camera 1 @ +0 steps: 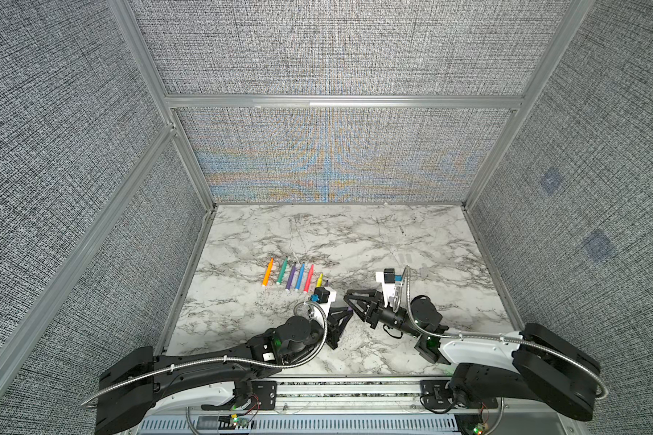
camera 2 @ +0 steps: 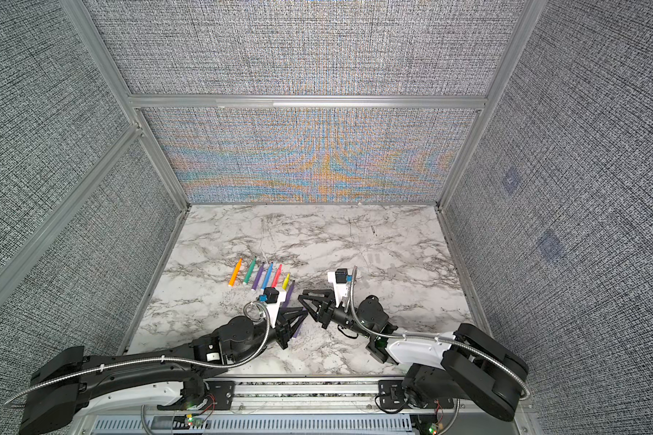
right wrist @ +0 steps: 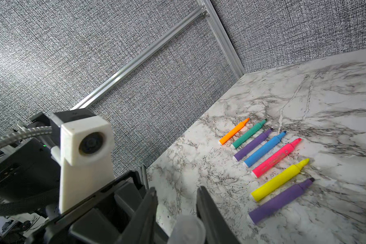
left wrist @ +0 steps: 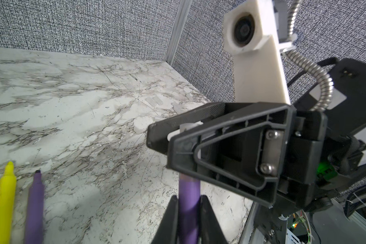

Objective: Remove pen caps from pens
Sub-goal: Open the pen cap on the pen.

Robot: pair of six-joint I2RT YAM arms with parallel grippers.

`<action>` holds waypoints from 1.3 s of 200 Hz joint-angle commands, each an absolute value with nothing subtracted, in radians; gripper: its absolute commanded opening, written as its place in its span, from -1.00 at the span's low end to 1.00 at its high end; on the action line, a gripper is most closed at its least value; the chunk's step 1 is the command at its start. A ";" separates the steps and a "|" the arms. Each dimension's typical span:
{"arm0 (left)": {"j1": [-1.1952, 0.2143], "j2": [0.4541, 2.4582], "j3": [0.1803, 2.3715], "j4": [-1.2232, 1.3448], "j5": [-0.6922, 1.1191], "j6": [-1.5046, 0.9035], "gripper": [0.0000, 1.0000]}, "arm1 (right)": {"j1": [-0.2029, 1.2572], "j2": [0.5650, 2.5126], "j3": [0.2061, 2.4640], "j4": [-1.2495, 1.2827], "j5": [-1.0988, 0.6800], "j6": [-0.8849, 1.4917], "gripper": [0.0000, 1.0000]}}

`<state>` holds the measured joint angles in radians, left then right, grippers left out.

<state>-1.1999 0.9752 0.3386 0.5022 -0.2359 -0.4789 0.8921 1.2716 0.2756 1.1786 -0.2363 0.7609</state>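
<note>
At about ten to eleven o'clock from the left gripper (left wrist: pixel 187 198), a row of pens (camera 1: pixel 300 275) lies bare-tipped on the veined marble table (camera 1: pixel 355 233). The left gripper's black ribbed fingers (left wrist: pixel 207 219) are clenched on a smooth purple pen (left wrist: pixel 188 213), whose far end points to about twelve o'clock. There the right gripper (right wrist: pixel 176 193) clamps the cloudy, tubular pen cap (right wrist: pixel 188 229). Loose caps (left wrist: pixel 154 101) lie faint at two o'clock beyond the right gripper.
</note>
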 commanded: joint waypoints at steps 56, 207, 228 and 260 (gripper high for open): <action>-1.201 0.978 0.337 0.532 -0.252 -0.480 -0.63 | 0.898 1.249 0.285 1.182 -0.265 0.717 -0.91; -1.201 1.070 0.379 0.472 -0.268 -0.483 -0.26 | 0.917 1.064 0.391 0.907 -0.197 0.584 -1.00; -1.200 1.062 0.377 0.472 -0.270 -0.484 -0.36 | 0.919 1.055 0.389 0.896 -0.197 0.578 -1.00; -1.201 1.068 0.388 0.467 -0.259 -0.472 -0.77 | 0.922 1.080 0.395 0.900 -0.206 0.575 -1.00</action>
